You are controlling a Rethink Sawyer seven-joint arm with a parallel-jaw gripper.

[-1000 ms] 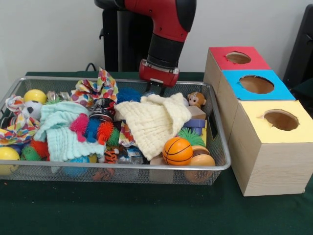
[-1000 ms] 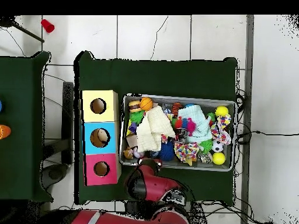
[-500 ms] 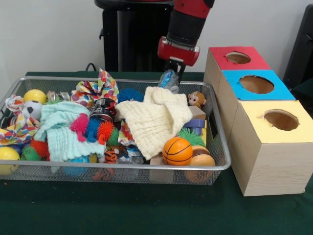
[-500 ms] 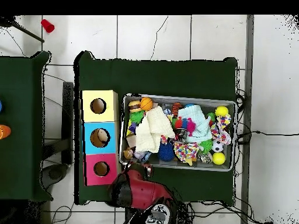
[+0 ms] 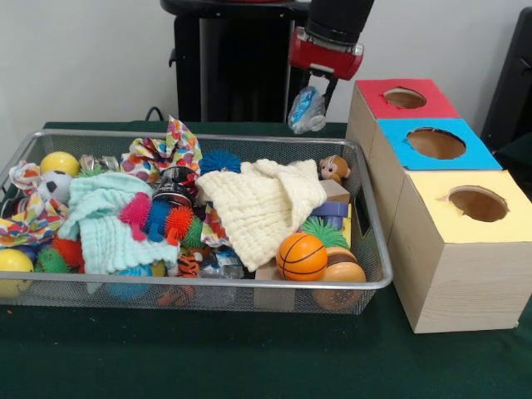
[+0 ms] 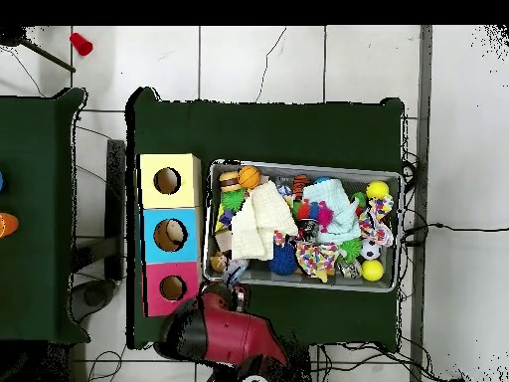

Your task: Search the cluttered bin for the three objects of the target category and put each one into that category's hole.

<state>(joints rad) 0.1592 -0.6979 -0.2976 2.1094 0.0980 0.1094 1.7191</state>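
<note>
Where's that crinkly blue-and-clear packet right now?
In the front view the crinkly packet hangs from the pincer, lifted above the wire bin's far rim, just left of the red-topped box.

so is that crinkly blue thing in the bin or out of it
Out. The crinkly blue thing hangs from the gripper, shut on it, above the bin's far rim beside the red box.

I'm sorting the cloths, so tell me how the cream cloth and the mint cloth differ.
The cream cloth lies near the bin's middle, draped over toys; the mint cloth lies toward the left end in the front view. A spiky pink toy rests on the mint cloth; nothing rests on the cream cloth. Both are crumpled and textured.
</note>
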